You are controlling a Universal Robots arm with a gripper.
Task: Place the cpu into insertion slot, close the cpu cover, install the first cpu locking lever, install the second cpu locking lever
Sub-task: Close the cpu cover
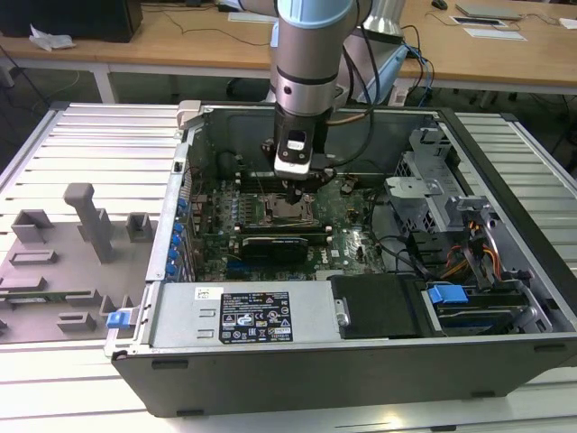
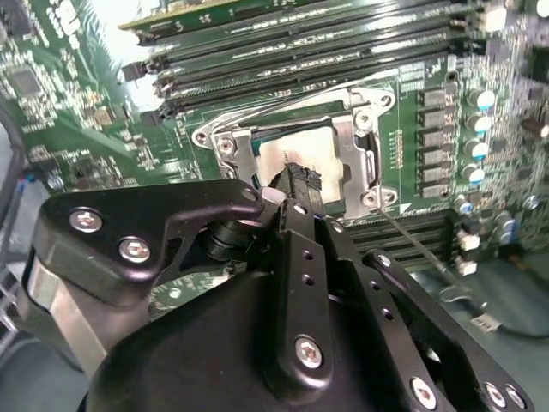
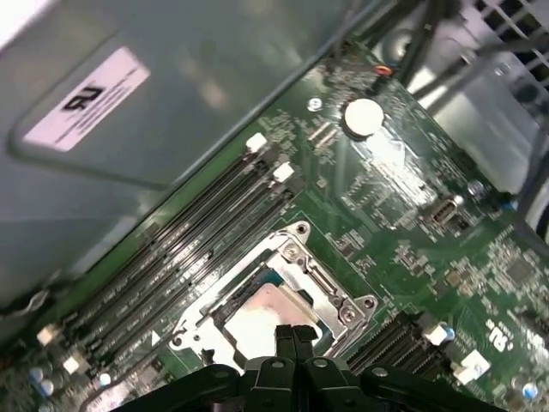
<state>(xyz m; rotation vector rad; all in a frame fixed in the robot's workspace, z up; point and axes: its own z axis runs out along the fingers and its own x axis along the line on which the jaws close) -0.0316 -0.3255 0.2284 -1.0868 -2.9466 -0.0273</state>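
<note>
The cpu [image 2: 296, 153] [image 3: 257, 318] lies flat in the insertion slot [image 1: 290, 213], its silvery top showing. The cpu cover [image 2: 347, 142] [image 3: 330, 292], a thin metal frame, lies down around the chip. My gripper [image 1: 290, 193] [image 2: 298, 182] [image 3: 293, 336] stands right over the chip's edge with its two dark fingers pressed together, shut, with nothing between them. I cannot tell whether the tips touch the chip. A thin wire lever [image 2: 416, 249] runs out from the socket corner across the board.
Rows of long black memory slots [image 2: 300, 51] [image 3: 197, 249] flank the socket. A black card [image 1: 275, 245] sits just in front of it. The case walls [image 1: 180, 180], a drive cage [image 1: 424, 194] and cables [image 1: 478, 253] close in the exterior view's right. Grey fixtures [image 1: 90, 221] stand outside the case.
</note>
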